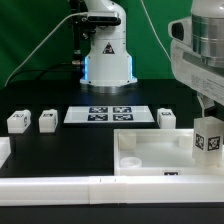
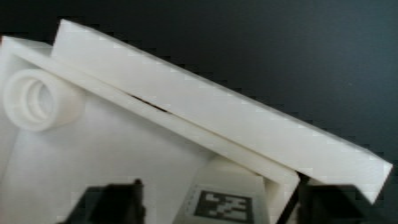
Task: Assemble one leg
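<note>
My gripper [image 1: 207, 118] is at the exterior view's right, opening around a leg [image 1: 208, 140]. This leg is a small white block with a black-and-white tag. It stands upright in the right end of the large white tray-like piece [image 1: 140, 158]. In the wrist view the leg [image 2: 228, 205] shows its tag between the dark fingers [image 2: 114, 202]. Beside it lie the tray piece's rim [image 2: 196, 95] and a round corner socket [image 2: 39, 95]. Three more legs stand on the table, two at the left [image 1: 17, 122] [image 1: 46, 121] and one behind the tray piece [image 1: 166, 118].
The marker board [image 1: 110, 114] lies at the table's middle, in front of the robot base [image 1: 106, 55]. Long white bars [image 1: 90, 187] run along the front edge. A white part [image 1: 3, 150] sits at the left edge.
</note>
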{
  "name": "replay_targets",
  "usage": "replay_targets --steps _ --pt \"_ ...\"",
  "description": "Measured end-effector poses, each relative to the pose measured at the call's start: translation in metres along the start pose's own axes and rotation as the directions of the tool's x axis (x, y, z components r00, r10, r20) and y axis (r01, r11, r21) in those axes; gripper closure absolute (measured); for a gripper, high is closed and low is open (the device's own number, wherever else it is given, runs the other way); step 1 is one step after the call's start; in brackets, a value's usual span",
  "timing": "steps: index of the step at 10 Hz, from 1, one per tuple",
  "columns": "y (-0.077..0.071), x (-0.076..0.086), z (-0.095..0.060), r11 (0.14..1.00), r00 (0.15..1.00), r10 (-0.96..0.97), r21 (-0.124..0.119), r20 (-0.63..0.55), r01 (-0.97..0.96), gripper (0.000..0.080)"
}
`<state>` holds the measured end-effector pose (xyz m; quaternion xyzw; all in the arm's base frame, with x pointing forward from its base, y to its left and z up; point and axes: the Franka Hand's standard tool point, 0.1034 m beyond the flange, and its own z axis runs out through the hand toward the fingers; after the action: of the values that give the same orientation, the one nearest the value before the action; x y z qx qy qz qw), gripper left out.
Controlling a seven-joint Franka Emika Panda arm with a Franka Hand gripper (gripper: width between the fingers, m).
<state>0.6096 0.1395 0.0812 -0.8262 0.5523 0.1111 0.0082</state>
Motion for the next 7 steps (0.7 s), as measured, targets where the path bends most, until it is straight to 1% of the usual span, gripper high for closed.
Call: replay_targets --steps 1,2,3,4,5,6,7 --pt "0.000 -0.001 0.000 1.000 1.000 -0.006 0.000 0.000 0.006 0.0248" --pt "0.000 -0.001 0.000 1.000 1.000 -0.010 0.000 0.000 0.010 0.0167" --pt "0.000 -0.002 0.000 0.999 0.999 -0.049 -0.001 0.000 0.049 0.0155" --pt "0.001 -0.002 0.001 0.994 0.994 -0.107 -0.008 0.002 0.107 0.0155" --pt "0.007 -0.001 0.001 0.987 0.988 -0.156 -0.044 0.018 0.157 0.0151" --pt "0.010 0.000 0.000 0.952 0.953 -0.301 -0.056 0.027 0.302 0.0151" --pt "0.012 0.000 0.000 0.898 0.900 -0.434 -0.060 0.041 0.436 0.0150"
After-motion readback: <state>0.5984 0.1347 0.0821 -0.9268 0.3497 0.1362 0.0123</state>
